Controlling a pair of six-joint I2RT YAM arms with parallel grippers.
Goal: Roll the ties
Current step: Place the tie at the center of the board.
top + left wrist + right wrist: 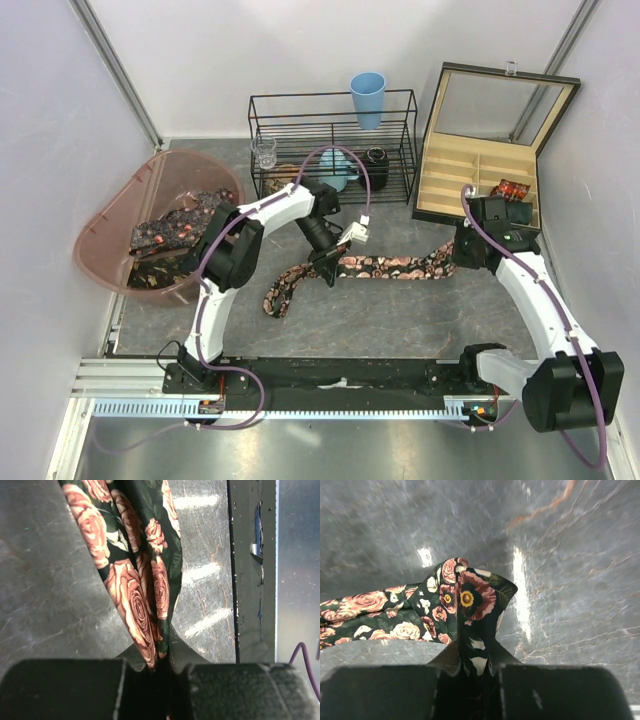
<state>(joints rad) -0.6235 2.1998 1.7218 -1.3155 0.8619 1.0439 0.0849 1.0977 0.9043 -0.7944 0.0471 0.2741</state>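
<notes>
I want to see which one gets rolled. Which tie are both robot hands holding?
The long tie stretched across the table, pinched by the left hand and right hand. The other ties lie bunched in the pink tub, untouched.

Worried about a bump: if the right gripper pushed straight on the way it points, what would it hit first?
Beyond the tie it pinches, the right gripper faces only the table, so likely that; depth is unclear.
</notes>
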